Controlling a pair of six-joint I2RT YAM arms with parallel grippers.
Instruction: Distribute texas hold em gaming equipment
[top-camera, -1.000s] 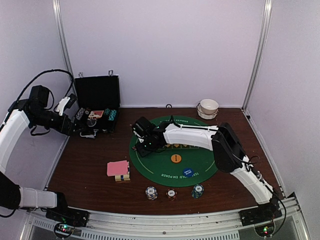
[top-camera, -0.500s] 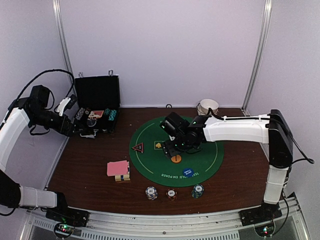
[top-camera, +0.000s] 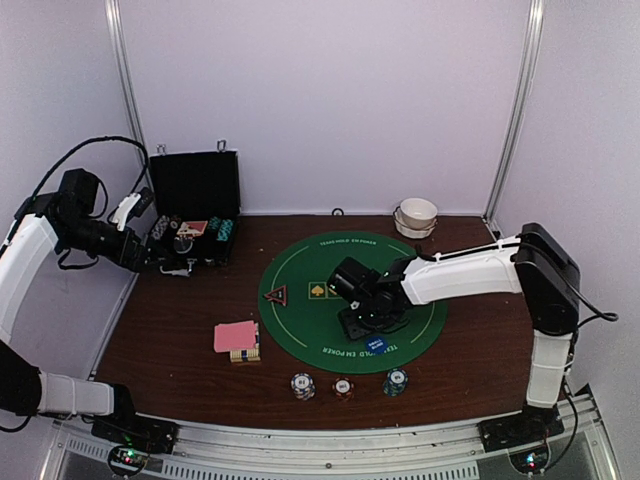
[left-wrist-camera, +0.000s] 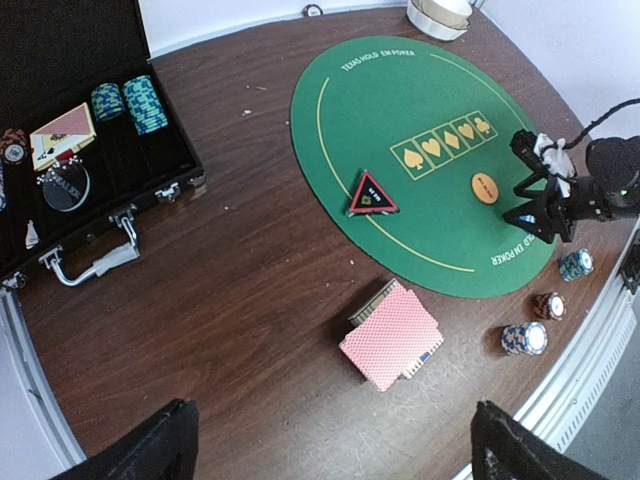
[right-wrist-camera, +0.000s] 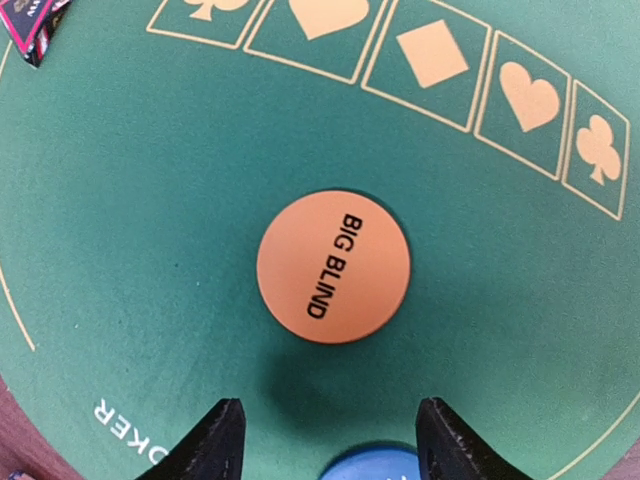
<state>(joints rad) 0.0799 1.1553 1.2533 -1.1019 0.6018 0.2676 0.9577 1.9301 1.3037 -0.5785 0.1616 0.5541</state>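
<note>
On the green mat (top-camera: 300, 330) lie a red triangular button (top-camera: 276, 295), a blue round button (top-camera: 376, 343) and an orange "BIG BLIND" button (right-wrist-camera: 333, 266). My right gripper (right-wrist-camera: 330, 445) hovers just above the mat, open and empty, its fingertips short of the orange button and either side of the blue button (right-wrist-camera: 375, 466). Pink-backed cards (top-camera: 235, 335) rest on a box left of the mat. Three chip stacks (top-camera: 343, 387) stand near the front edge. My left gripper (left-wrist-camera: 330, 460) hangs open and empty, high over the table's left side.
An open black case (top-camera: 195, 215) with more chips and cards sits at the back left. A white bowl (top-camera: 418, 213) stands at the back right. The blue-and-yellow card box (top-camera: 246, 355) lies under the pink cards.
My right gripper let go of the red triangular button at the mat's left part, then swung right and is now low over the orange button. The left arm has not moved.
</note>
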